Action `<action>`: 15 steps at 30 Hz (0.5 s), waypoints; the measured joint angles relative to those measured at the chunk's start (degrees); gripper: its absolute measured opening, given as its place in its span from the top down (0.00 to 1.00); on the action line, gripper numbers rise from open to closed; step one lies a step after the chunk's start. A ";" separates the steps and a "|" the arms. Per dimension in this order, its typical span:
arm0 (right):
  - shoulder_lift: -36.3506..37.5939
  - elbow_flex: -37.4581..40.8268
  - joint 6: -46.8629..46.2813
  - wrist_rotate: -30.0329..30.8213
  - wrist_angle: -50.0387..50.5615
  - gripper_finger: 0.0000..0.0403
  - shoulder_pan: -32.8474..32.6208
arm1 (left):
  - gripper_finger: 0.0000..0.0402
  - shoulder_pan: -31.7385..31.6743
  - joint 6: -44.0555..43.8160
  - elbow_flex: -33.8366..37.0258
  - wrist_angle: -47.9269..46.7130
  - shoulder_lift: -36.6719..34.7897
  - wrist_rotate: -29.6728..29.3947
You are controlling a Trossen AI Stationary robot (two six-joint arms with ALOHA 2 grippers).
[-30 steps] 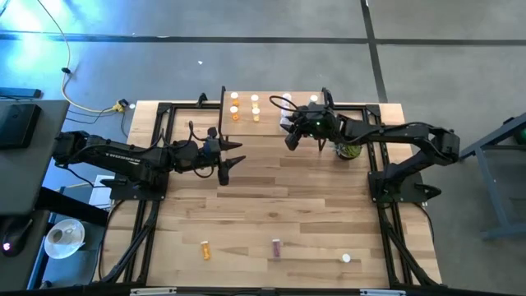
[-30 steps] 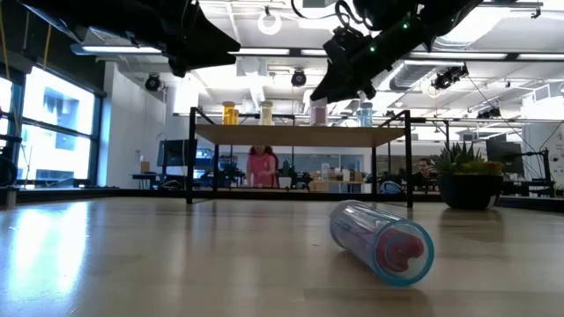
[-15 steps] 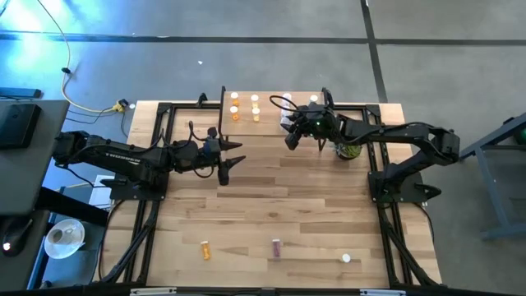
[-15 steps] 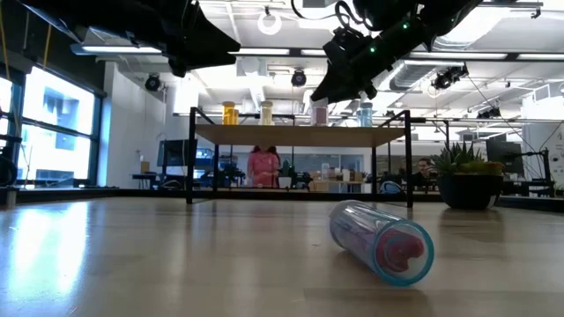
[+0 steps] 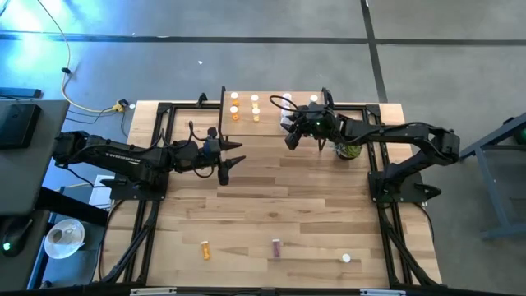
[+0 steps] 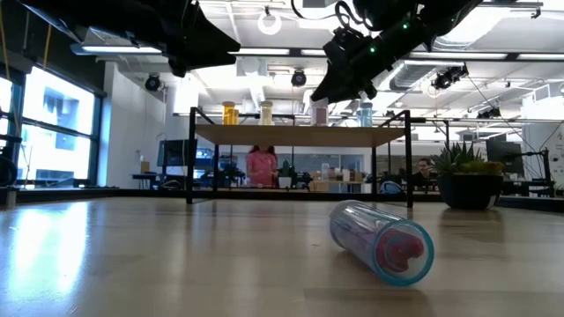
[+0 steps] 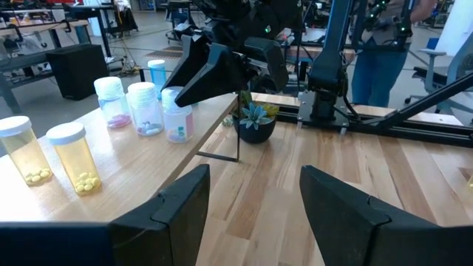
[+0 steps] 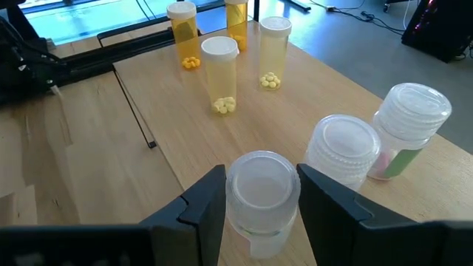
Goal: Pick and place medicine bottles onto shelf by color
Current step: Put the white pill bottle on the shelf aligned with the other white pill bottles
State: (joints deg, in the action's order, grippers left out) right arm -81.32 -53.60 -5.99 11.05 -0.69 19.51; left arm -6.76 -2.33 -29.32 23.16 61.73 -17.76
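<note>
- White-capped bottle (image 8: 260, 193) stands upright on the shelf (image 8: 325, 89), between the right gripper's (image 8: 259, 203) two dark fingers (image 8: 203, 203).
- Both fingers sit just beside the cap; whether they press on it or stand slightly clear, I cannot tell.
- Just beyond that gripper are two more white-capped bottles (image 8: 341, 151); one shows a pink and green label, and no writing on it can be read.
- Farther ahead of it stand four amber bottles (image 8: 221, 74) with yellow pills, all upright on the same shelf.
- From above, the right gripper (image 5: 289, 131) is at the shelf's (image 5: 271, 125) right end, with a potted plant (image 5: 348, 150) just beside its arm.
- The left gripper (image 7: 251, 196) holds nothing, its jaws about half open, and it hovers over the table (image 7: 384, 192) short of the shelf's left end.
- Ahead of the left gripper, amber bottles (image 7: 72, 155) and pale ones (image 7: 145, 108) line the shelf.
- Well behind both grippers, at the table's near edge, lie an orange bottle (image 5: 205, 249), a purple one (image 5: 276, 247) and a pale one (image 5: 346, 258).
- No brand or lettering is legible on any bottle.
</note>
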 joint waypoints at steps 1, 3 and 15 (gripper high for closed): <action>0.00 0.00 -0.01 0.00 0.00 0.64 0.00 | 0.50 -0.01 0.00 0.00 0.00 0.00 0.00; 0.00 0.00 -0.21 0.48 -0.02 0.64 0.00 | 0.50 0.00 0.00 0.00 0.00 0.00 0.00; -0.17 0.20 -0.10 2.27 0.28 0.53 0.02 | 0.50 0.00 0.01 0.00 -0.36 0.00 0.00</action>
State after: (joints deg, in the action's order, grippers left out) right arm -81.49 -53.41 -6.08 13.32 -0.41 19.53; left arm -6.75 -2.32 -29.32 22.79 61.73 -17.76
